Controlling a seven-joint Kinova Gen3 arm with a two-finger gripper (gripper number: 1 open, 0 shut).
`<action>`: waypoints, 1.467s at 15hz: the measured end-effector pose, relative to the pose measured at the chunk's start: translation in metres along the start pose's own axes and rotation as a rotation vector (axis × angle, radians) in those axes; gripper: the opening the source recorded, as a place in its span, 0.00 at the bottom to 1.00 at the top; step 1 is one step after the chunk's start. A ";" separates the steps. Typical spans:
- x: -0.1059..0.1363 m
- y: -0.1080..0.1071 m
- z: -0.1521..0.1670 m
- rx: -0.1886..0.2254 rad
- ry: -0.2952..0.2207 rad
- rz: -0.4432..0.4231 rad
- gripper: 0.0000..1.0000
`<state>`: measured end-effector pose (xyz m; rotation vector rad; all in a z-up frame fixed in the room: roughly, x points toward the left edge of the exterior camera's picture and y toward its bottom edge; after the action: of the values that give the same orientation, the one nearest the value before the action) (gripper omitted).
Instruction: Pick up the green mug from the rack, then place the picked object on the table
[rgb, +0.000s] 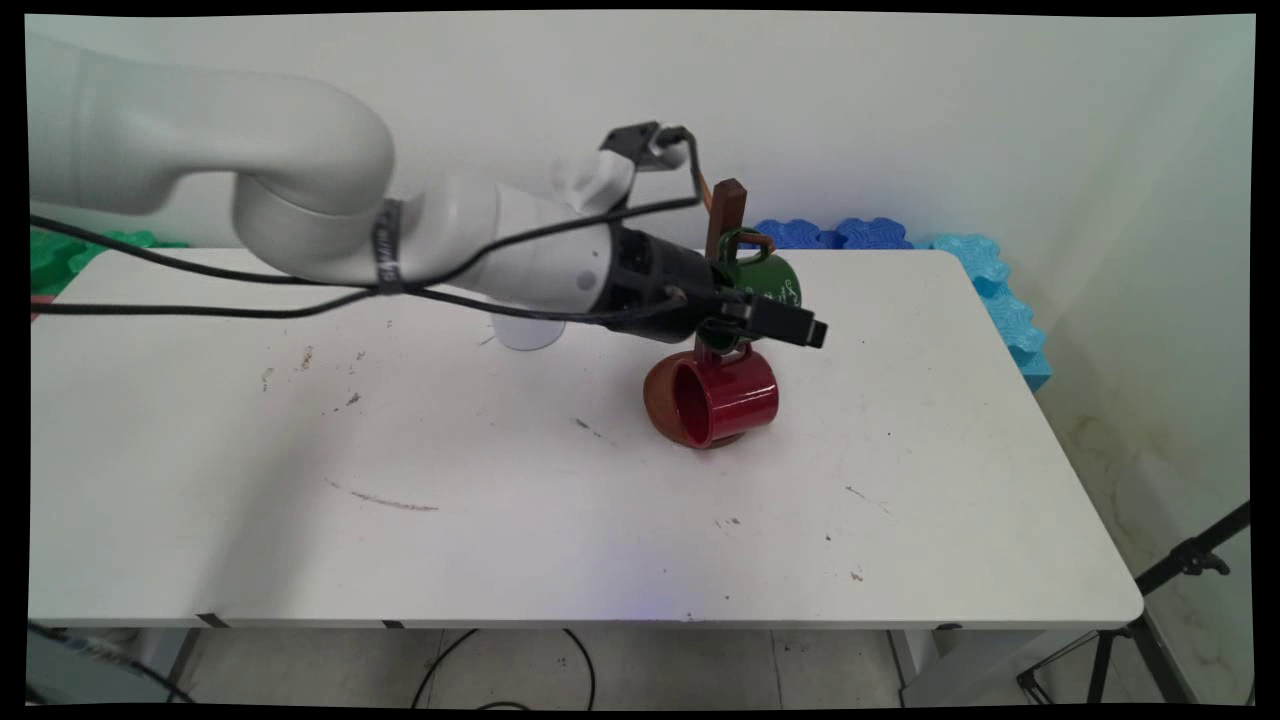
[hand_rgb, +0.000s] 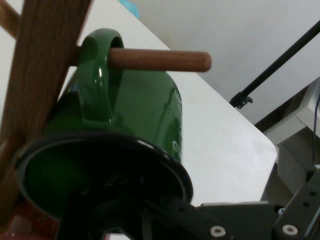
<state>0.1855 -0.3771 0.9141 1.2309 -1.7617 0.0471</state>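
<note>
My tool (rgb: 775, 322): at green mug's (rgb: 768, 280) rim; grip state, I couldn't tell
Mug: hung by handle on wooden peg (hand_rgb: 157, 59), right beside my tool

A wooden mug tree (rgb: 727, 215) stands upright on the white tabletop (rgb: 560, 520), toward its far side. A green mug (rgb: 775, 275) hangs by its handle on a peg (hand_rgb: 159, 60), and a red mug (rgb: 722, 395) hangs lower on the stand, mouth turned to the left. A pale cup (rgb: 527, 333) sits left of the stand. Blue foam tiles (rgb: 985, 265) line the far right edge, green ones (rgb: 60, 255) the far left, and a black tripod (rgb: 1165, 590) stands at lower right.
</note>
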 end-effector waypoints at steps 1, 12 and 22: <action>-0.001 -0.001 0.006 0.000 0.003 0.004 1.00; -0.010 -0.003 0.037 0.002 0.050 0.052 0.00; -0.016 0.008 0.023 -0.035 0.075 0.083 0.00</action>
<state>0.1654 -0.3737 0.8941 1.1166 -1.7409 0.1084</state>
